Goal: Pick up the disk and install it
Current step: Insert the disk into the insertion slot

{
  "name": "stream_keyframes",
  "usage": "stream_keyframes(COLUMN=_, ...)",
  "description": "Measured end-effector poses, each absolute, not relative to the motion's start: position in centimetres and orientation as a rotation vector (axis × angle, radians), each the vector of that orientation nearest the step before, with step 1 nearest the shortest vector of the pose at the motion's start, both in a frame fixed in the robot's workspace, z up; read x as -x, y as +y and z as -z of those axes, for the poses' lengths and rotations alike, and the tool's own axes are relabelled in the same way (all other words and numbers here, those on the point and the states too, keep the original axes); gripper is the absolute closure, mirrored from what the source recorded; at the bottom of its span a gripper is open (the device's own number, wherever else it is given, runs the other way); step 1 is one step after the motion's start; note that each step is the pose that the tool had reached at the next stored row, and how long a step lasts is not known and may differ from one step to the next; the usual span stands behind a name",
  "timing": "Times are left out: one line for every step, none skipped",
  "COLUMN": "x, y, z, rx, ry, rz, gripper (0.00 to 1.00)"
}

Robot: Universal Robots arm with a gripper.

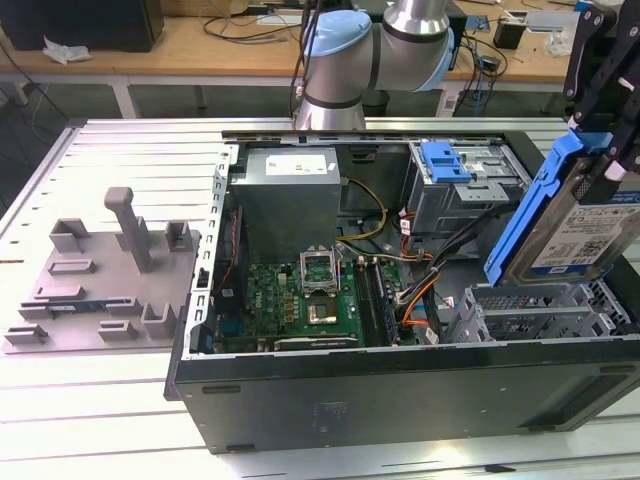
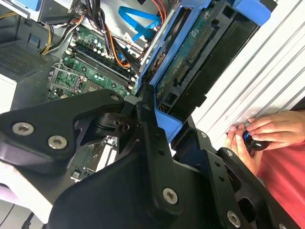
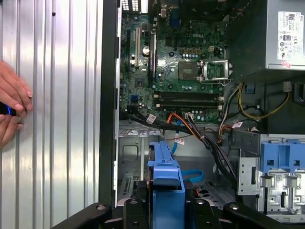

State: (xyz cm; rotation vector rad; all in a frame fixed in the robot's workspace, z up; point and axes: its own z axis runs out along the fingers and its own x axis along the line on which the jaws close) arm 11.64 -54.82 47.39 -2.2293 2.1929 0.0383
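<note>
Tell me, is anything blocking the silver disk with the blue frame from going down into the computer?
Maybe. The black gripper holds the disk tilted above the grey metal bay, and a thin blue cable lies loose down there.

A cable-strewn wooden bench [image 1: 185, 48] stands behind the ribbed metal table [image 1: 115, 150].

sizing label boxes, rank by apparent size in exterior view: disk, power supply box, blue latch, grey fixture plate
Grey fixture plate and disk: about alike, disk cropped by the frame, so unranked.
Then power supply box.
Smallest: blue latch.
</note>
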Motion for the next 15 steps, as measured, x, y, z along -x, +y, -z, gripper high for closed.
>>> stream_keyframes(x=-11.59, y=-54.82, z=-47.39, rx=2.229, ry=2.193, rz=-0.038, gripper=0.64)
stream_keyframes(x=-11.57, y=-54.82, z=-47.39, rx=2.229, ry=2.193, rz=-0.038, gripper=0.64)
stream_keyframes(x=-11.51, y=-54.82, z=-47.39, rx=2.228, ry=2.194, rz=-0.038, gripper=0.64)
stream_keyframes(x=-11.48, y=-54.83, z=-47.39, rx=2.228, ry=2.194, rz=-0.038, gripper=0.64)
stream_keyframes(x=-11.39, y=-54.84, z=-47.39, rx=2.227, ry=2.195, rz=-0.038, gripper=0.64)
stream_keyframes(x=-11.32, y=-54.85, z=-47.38, rx=2.226, ry=2.196, rz=-0.038, gripper=0.64)
stream_keyframes(x=-11.31, y=-54.87, z=-47.37, rx=2.225, ry=2.198, rz=-0.038, gripper=0.64)
stream_keyframes(x=-11.31, y=-54.89, z=-47.35, rx=2.224, ry=2.199, rz=-0.038, gripper=0.64)
stream_keyframes(x=-11.3, y=-54.91, z=-47.33, rx=2.222, ry=2.2, rz=-0.038, gripper=0.64)
stream_keyframes(x=-11.3, y=-54.95, z=-47.29, rx=2.217, ry=2.205, rz=-0.038, gripper=0.64)
stream_keyframes(x=-11.3, y=-54.96, z=-47.24, rx=2.211, ry=2.211, rz=-0.038, gripper=0.64)
stream_keyframes(x=-11.3, y=-54.97, z=-47.2, rx=2.208, ry=2.214, rz=-0.038, gripper=0.64)
stream_keyframes(x=-11.3, y=-54.97, z=-47.17, rx=2.206, ry=2.216, rz=-0.038, gripper=0.64)
stream_keyframes(x=-11.3, y=-54.97, z=-47.15, rx=2.204, ry=2.218, rz=-0.038, gripper=0.64)
stream_keyframes(x=-11.3, y=-54.97, z=-47.12, rx=2.201, ry=2.22, rz=-0.038, gripper=0.64)
